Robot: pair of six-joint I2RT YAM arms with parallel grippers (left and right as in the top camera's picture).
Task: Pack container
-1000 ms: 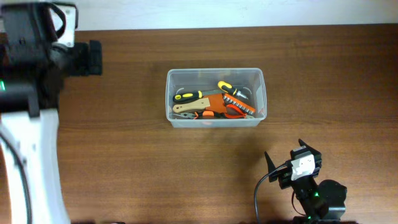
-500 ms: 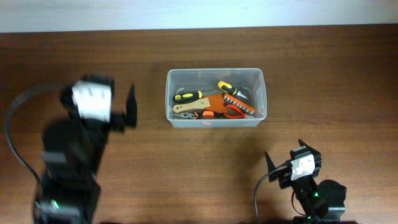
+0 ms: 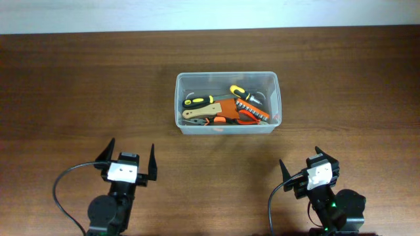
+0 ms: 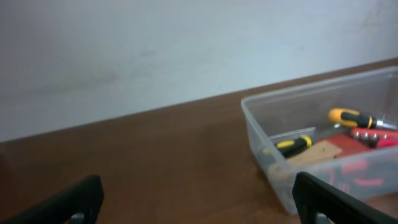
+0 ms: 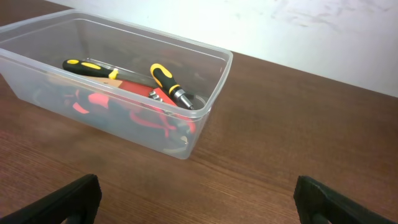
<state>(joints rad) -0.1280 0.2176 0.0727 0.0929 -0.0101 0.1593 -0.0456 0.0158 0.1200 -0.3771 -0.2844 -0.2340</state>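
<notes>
Since half a second earlier, the left arm had swung down from the table's left side to the near edge, while the right arm and the tub had kept their places.

From overhead, the left gripper (image 3: 132,143) stood at the near left with its fingers spread wide and nothing between them. The right gripper (image 3: 300,155) sat at the near right, likewise spread and empty, turned a little toward the middle. Both arms were folded low, pointing away from the near edge. The container (image 3: 178,98) lay on the wooden table (image 3: 65,85), centred between the two and well apart from each. Only this view showed both arms at once.

The left wrist camera showed its gripper (image 4: 198,186) with dark fingers (image 4: 74,200) far apart at the lower corners. The container (image 4: 256,135) lay ahead and to the right, partly cut off by the frame edge. A pale wall (image 4: 124,50) rose behind the table, which the overhead view barely showed.

The right wrist camera gave the sharpest look. Its gripper (image 5: 196,186) was spread wide, and the container (image 5: 215,87) lay ahead to the left. Inside were two yellow-and-black handled screwdrivers (image 5: 166,76) and red-handled tools (image 5: 93,99), heaped together.
</notes>
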